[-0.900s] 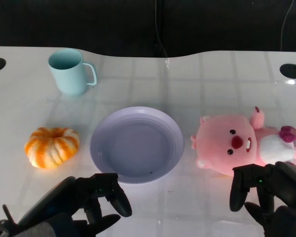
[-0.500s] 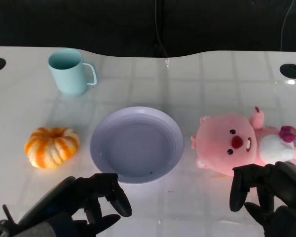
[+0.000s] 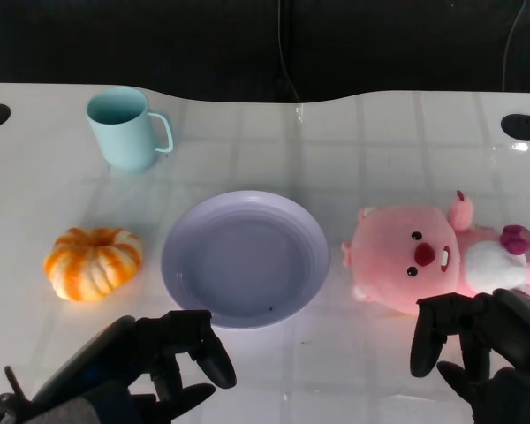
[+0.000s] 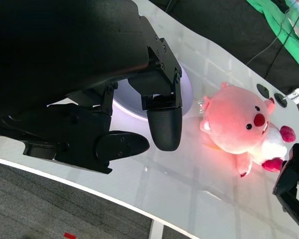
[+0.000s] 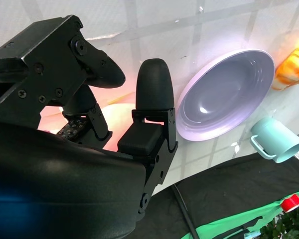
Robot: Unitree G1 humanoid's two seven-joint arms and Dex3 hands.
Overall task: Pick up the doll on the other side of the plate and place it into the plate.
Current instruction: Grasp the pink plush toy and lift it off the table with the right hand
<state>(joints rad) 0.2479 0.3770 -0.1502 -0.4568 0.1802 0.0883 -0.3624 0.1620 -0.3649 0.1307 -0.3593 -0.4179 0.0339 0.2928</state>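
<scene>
- Three pictures, taken one view at a time.
- From the head: saw a pink doll [image 3: 424,258] lying on the white table [image 3: 353,141], just beside the right side of the purple plate [image 3: 245,259], not in it.
- Saw nothing inside the plate.
- Found an orange pumpkin toy [image 3: 93,262] just to the left of the plate, and a light blue mug [image 3: 124,129] further back on the left, standing upright.
- Saw the right hand [image 3: 477,340] low at the near edge, just in front of the doll, fingers curled down, holding nothing. Could not tell if a fingertip touched the doll.
- Saw the left hand [image 3: 172,353] near the front rim of the plate, fingers bent and apart, holding nothing.
- From the left wrist: looked past the black fingers [image 4: 162,122] of the left hand, spread with nothing between them.
- Saw part of the plate [image 4: 187,94] behind them and the doll [image 4: 241,124] beyond, lying on the table [image 4: 189,189], with a bit of the right hand [image 4: 294,181] near its feet.
- From the right wrist: saw the right hand's fingers [image 5: 150,92] apart and gripping nothing, with a pink glow from the doll [image 5: 114,112] under them.
- Saw the plate [image 5: 226,94] further on, then the pumpkin toy [image 5: 291,67] and the mug [image 5: 276,139].
</scene>
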